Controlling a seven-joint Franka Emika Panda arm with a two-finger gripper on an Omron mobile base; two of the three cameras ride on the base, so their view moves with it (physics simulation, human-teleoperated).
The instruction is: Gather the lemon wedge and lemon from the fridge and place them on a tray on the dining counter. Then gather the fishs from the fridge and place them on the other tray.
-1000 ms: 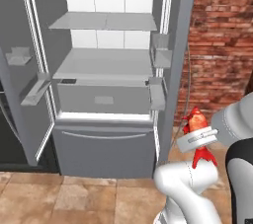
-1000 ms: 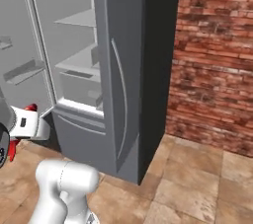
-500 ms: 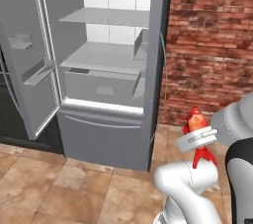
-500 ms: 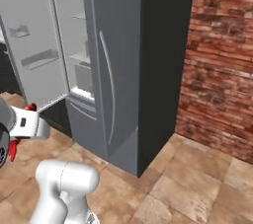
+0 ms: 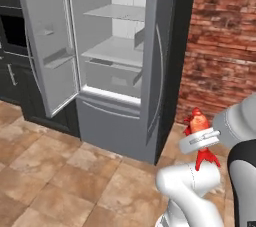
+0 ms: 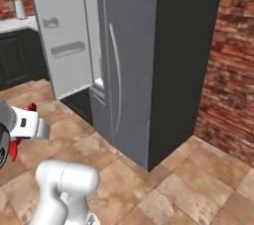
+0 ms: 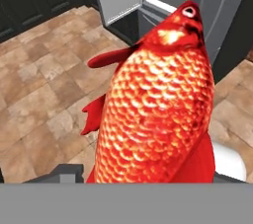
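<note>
The gripper [image 5: 200, 141] is clamped on a red-orange fish [image 5: 199, 122], holding it low beside the robot's own white arm. In the left base view the fish stands nearly upright in the grasp — head above the white hand, tail fin [image 5: 205, 159] hanging below it. In the right base view the gripper [image 6: 20, 127] sits at the left edge, with slivers of the fish [image 6: 31, 107] showing above and below the hand.

Along the hand view the fish [image 7: 158, 109] rises straight up from the gripper, scaled flank toward the camera, its head at the far end and one side fin [image 7: 111, 59] spread to the left. The finger tips are hidden behind its body.

Beyond the fish's head stands the fridge [image 5: 125, 66], apart from the hand, both doors swung open onto white walls and pale grey shelves [image 5: 117, 51]. Its left door [image 5: 50, 41] swings out over the tiled floor [image 5: 60, 171]; the right door carries a long curved handle [image 6: 115, 78]. To the right of the hand is a brick wall [image 5: 225, 46] — to the far left, dark cabinets [image 5: 12, 46].
</note>
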